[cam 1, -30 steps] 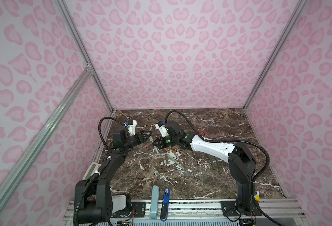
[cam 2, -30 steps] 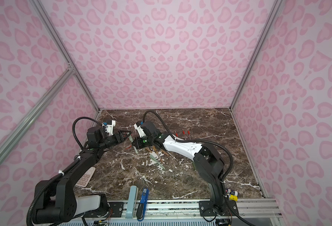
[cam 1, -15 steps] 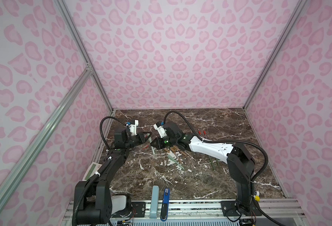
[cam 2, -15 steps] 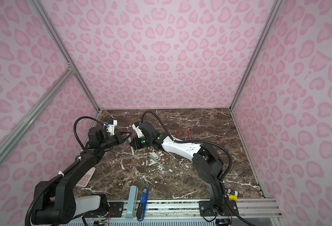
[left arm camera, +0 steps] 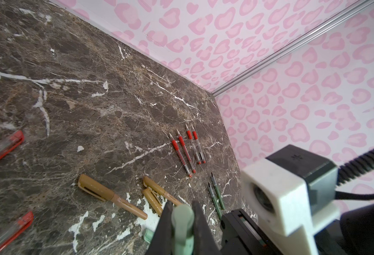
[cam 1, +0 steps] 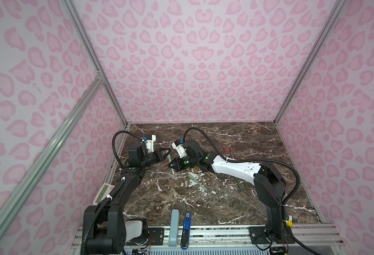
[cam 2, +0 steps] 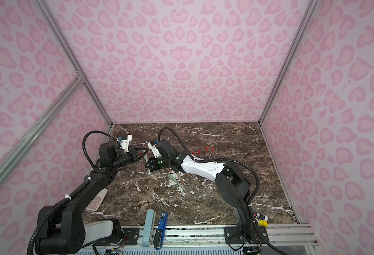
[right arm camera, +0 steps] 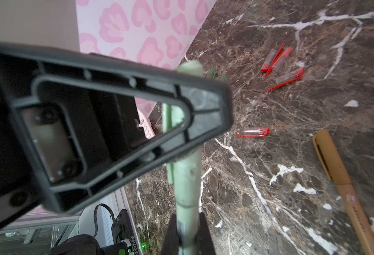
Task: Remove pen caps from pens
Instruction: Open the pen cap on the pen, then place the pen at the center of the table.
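A sage-green pen (cam 1: 170, 163) (cam 2: 145, 159) hangs above the marble floor between my two grippers. My left gripper (left arm camera: 182, 204) (cam 1: 165, 154) is shut on the green pen cap (left arm camera: 182, 217) at its upper end. My right gripper (right arm camera: 188, 215) (cam 1: 172, 166) is shut on the barrel just below the cap seam; the capped part (right arm camera: 187, 176) rises past the left gripper's black finger (right arm camera: 115, 121). On the floor lie uncapped red-grip pens (left arm camera: 188, 150), tan pens (left arm camera: 111, 195), green uncapped pens (left arm camera: 217, 194) and loose red caps (right arm camera: 289, 78).
A pale-blue case (cam 1: 174, 225) and a blue-and-black tool (cam 1: 187, 227) lie at the front edge. A calculator (cam 2: 96, 199) rests by the left wall. Capped tan pens (left arm camera: 153, 201) and a green pen (left arm camera: 148, 234) lie under the grippers. Pink walls enclose three sides.
My left gripper, open a second ago, has shut on the cap end of the green pen. The right gripper has shifted slightly left with the pen.
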You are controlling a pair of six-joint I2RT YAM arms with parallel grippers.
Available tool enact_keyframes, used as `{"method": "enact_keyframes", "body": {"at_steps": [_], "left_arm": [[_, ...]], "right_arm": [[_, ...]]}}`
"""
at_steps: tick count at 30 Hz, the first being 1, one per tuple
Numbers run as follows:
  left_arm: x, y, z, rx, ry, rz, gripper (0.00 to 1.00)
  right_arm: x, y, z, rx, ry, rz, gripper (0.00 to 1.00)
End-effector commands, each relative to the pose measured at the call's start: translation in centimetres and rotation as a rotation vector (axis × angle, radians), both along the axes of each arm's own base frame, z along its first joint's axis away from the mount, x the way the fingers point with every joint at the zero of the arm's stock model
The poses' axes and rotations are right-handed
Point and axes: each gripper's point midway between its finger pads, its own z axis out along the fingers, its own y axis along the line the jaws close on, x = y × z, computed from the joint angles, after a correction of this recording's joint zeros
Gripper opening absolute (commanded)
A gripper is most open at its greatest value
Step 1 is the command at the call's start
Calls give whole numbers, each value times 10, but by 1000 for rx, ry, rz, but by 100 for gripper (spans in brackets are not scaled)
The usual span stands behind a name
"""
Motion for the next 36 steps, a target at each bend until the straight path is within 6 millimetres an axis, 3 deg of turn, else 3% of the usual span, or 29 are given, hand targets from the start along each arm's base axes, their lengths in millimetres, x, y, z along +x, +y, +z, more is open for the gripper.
{"method": "enact_keyframes", "body": {"at_steps": [1, 4, 5, 7, 15, 24, 32, 36], "left_arm": [[4, 5, 11, 9, -37, 9, 4], [9, 17, 20, 7, -50, 50, 4], [10, 21, 23, 9, -63, 61, 3], [13, 32, 30, 9, -76, 90, 4], [21, 76, 48, 36, -84, 215, 3], [22, 122, 8, 408, -18, 335, 3], [27, 136, -21, 541, 65, 318, 3], [29, 138, -40, 571, 105, 292, 3]], "right_arm": [[0, -1, -10, -23, 17, 0, 0], [-3, -6, -7, -27, -7, -1, 0], [-7, -14, -21, -58, 6, -2, 0], [-9, -23, -30, -101, 2, -6, 0], [-12, -65, -42, -183, -24, -68, 0], [-7, -137, -45, -260, -30, -185, 0], [-10, -199, -54, -390, -16, -262, 0], [-16, -231, -73, -496, 20, -294, 0]]}}
